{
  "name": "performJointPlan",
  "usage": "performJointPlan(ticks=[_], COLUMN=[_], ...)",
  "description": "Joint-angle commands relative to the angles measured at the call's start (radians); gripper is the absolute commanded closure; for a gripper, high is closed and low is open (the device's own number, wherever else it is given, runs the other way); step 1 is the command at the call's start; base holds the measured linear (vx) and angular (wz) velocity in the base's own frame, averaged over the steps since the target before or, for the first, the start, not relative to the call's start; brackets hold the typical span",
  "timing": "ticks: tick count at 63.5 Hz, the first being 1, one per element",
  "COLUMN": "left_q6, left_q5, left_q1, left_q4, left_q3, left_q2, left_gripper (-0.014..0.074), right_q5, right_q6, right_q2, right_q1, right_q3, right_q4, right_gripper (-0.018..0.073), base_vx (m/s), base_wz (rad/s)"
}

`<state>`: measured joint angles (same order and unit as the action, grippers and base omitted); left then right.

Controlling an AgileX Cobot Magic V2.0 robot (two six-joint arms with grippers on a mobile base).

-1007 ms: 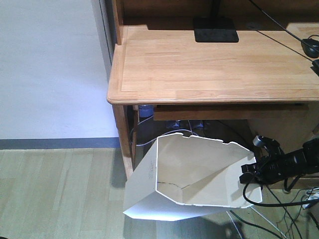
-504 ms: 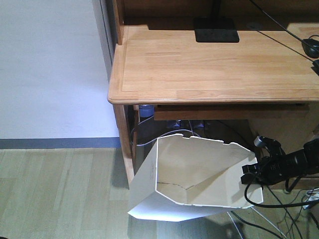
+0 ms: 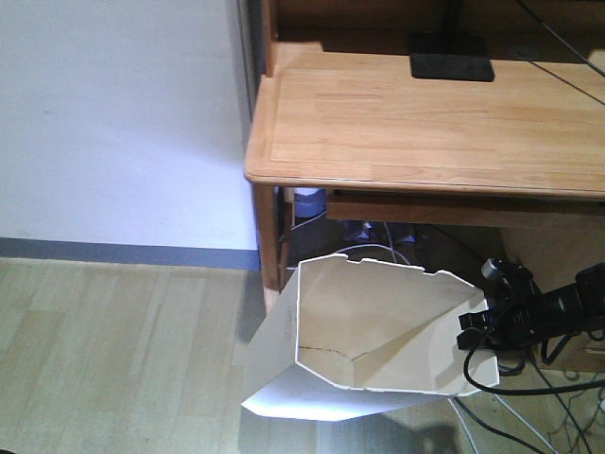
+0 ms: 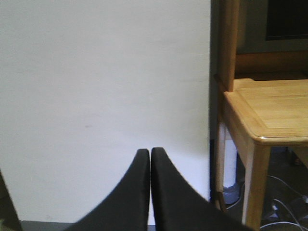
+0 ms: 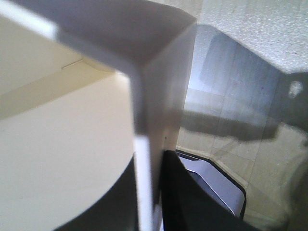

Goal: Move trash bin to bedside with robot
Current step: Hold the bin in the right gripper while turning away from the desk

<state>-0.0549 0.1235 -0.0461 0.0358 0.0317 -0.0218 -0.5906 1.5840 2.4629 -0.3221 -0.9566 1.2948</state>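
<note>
your right pincer (image 3: pixel 471 327) is clenched on the rim of the white thin-walled plastic bin with the faceted, notched edge (image 3: pixel 378 322). in the wrist view one black finger (image 5: pixel 192 207) lies outside the bin wall and the other inside, with the wall pinched between them. the slim black arm (image 3: pixel 560 307) runs off to the pincer's right. the bin hangs tilted to the pincer's left over the pale wood-plank floor (image 3: pixel 113 359), with its mouth turned up and its far rim near the leg of the light wooden desk (image 3: pixel 425 123). beyond and left of that is the plain white wall (image 3: pixel 113 113). your left pincer (image 4: pixel 150 161) faces that wall, its tips pressed together on nothing.
</note>
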Motion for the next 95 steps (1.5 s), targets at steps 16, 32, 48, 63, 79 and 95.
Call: performJointPlan(ticks=[16, 32, 48, 63, 79, 95], left_q6=[-0.004, -0.004, -0.004, -0.004, -0.004, -0.004], left_q5=[-0.073, -0.073, -0.073, -0.073, -0.073, -0.073], left_q1=[0.000, 0.000, 0.000, 0.000, 0.000, 0.000], left_q4=[-0.001, -0.001, -0.001, -0.001, -0.001, -0.001], left_q3=[-0.024, -0.024, -0.024, -0.024, -0.024, -0.024], left_q2=[-0.005, -0.005, -0.005, -0.005, -0.005, -0.005], left_gripper=[0.0603, 0.0603, 0.0603, 0.0603, 0.0603, 0.0603], right_q5=[-0.258, -0.258, -0.258, -0.258, -0.258, -0.258], right_q6=[0.009, 0.009, 0.009, 0.009, 0.009, 0.009], right_q2=[-0.071, -0.071, -0.071, -0.071, -0.071, -0.071], right_q1=[-0.003, -0.003, -0.003, -0.003, -0.003, -0.003], right_q3=[-0.006, -0.006, -0.006, -0.006, -0.006, -0.006], right_q4=[0.047, 0.047, 0.047, 0.047, 0.047, 0.047], right_gripper=[0.0564, 0.0564, 0.0564, 0.0564, 0.0564, 0.0564], base_vx=[-0.06, -0.03, -0.04, -0.01, 0.05, 0.07], base_wz=[0.29, 0.50, 0.70, 0.58, 0.40, 0.41])
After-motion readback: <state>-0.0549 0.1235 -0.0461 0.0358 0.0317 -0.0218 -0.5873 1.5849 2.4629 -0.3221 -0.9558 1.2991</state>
